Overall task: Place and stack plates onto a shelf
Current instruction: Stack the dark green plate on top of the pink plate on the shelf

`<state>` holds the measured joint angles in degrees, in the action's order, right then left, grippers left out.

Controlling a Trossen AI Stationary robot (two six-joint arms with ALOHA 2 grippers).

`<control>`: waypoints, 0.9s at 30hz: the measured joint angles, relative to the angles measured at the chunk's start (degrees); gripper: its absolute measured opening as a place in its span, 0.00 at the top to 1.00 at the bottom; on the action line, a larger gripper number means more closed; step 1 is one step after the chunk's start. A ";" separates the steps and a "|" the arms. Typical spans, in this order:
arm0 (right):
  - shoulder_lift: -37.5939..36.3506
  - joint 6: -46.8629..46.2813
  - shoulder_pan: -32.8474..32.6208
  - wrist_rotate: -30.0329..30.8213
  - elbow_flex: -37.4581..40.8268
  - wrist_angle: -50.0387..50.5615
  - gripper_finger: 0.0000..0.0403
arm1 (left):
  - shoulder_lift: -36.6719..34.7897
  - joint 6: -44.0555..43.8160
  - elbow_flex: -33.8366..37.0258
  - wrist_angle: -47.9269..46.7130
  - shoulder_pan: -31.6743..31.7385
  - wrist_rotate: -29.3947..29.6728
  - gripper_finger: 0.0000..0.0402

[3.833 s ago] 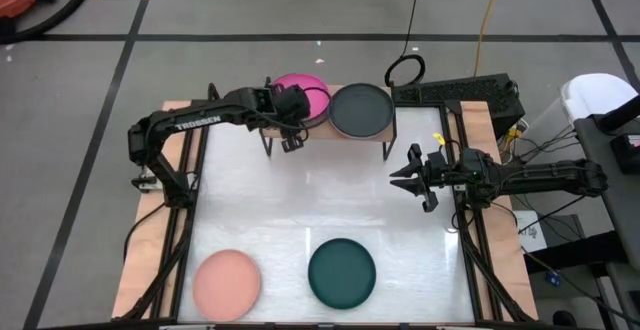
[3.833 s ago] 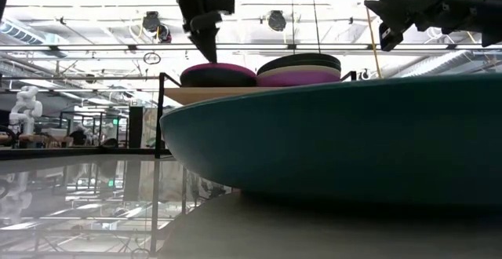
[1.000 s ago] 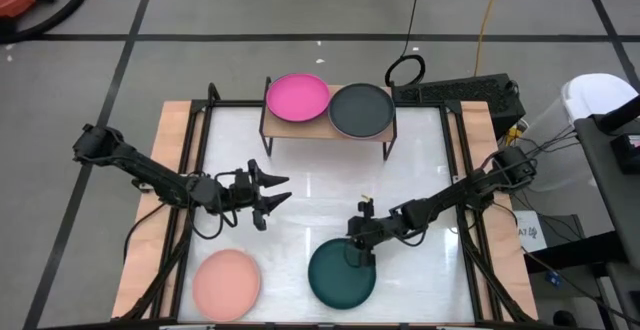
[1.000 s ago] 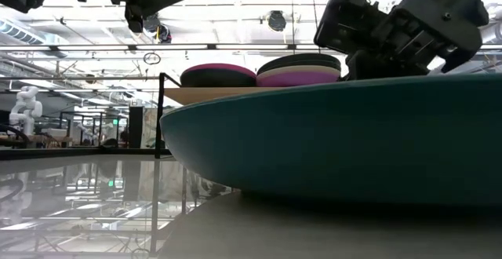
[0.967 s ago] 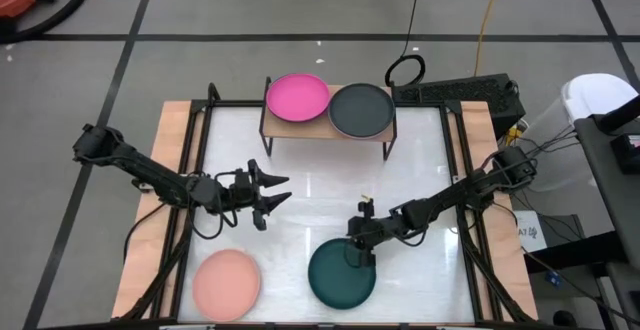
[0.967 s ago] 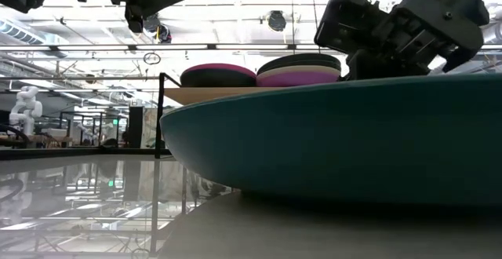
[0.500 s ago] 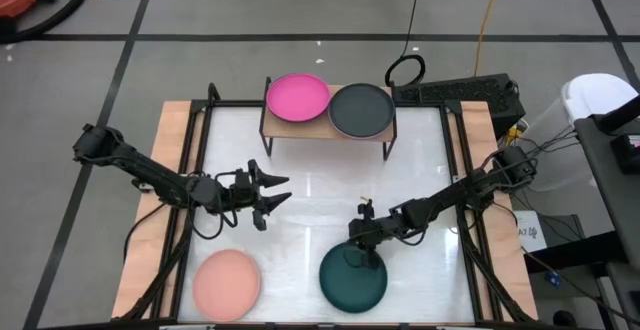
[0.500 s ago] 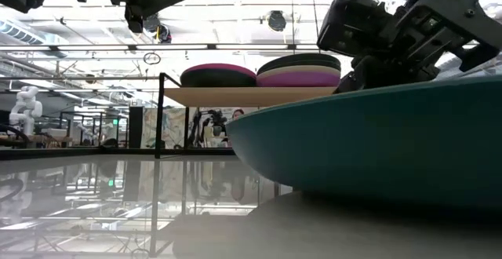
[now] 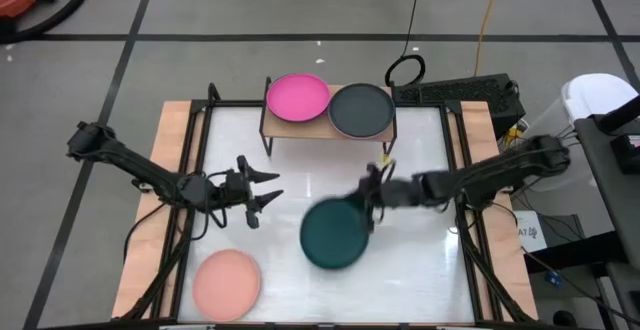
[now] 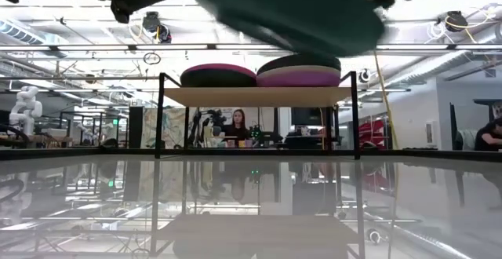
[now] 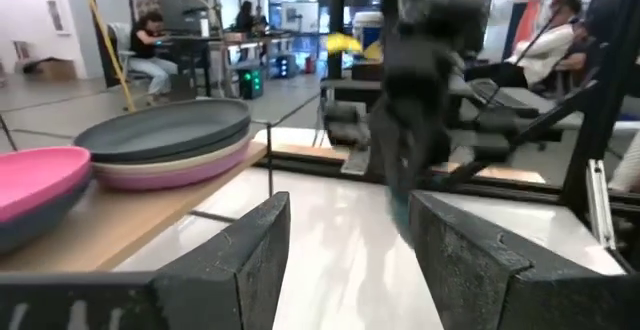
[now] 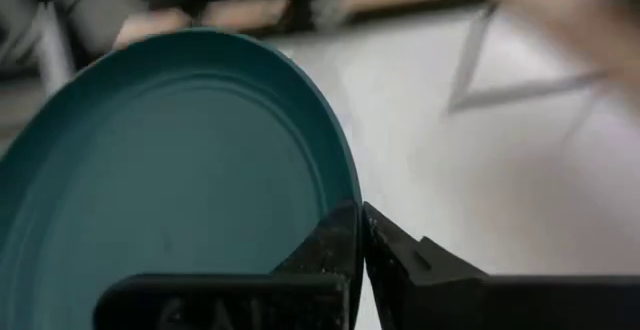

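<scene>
High view: right gripper (image 9: 368,202) pinched on the rim of a dark teal plate (image 9: 334,234), plate lifted off the white table (image 9: 420,280) and hanging over mid-table, between the front edge and the shelf (image 9: 327,130). Edge grip probably chosen because a flat plate offers nothing else to clamp. Shelf at the table's far side, carrying a magenta plate (image 9: 297,97) topping the left stack and a charcoal plate (image 9: 361,109) topping the right. Salmon pink plate (image 9: 226,281) flat on the table near the front left corner, not yet taken. Left gripper (image 9: 262,187) spread wide, empty, held above the table left of centre, pointed toward the middle; likely parked for the pink plate

Low view: teal plate high above the tabletop, blurred, above shelf level. On the shelf, left stack magenta over a dark plate; right stack charcoal over beige over purple. People seated in the room behind

Left wrist view: own two fingers (image 11: 250,260) well apart, nothing between. Shelf stacks to one side, right arm a dark blur ahead

Right wrist view: fingertips closed on the teal plate's rim, plate fanning away from the wrist. Judged step: carry to a stack, release flat
</scene>
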<state>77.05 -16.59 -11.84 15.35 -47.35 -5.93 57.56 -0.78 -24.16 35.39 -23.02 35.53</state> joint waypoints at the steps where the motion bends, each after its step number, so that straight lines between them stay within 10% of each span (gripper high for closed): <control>1: -1.87 1.23 1.86 0.56 0.00 -0.82 1.00 | -0.61 0.28 0.00 -0.93 -0.07 0.04 0.48; 11: -9.42 7.22 26.76 -1.68 -3.98 -9.80 1.00 | -12.15 2.36 11.01 8.82 -1.72 1.35 0.48; 17: 0.31 6.51 37.71 -9.70 -17.00 -9.89 1.00 | -13.85 4.35 18.80 25.64 -0.94 1.10 0.48; 27: 20.81 5.18 45.53 -15.66 -33.71 -5.90 1.00 | -13.71 2.82 17.85 27.16 -0.86 -5.34 0.48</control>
<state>97.86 -11.42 33.69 -0.31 -81.06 -11.83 43.86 2.04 -6.31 62.55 -23.88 30.19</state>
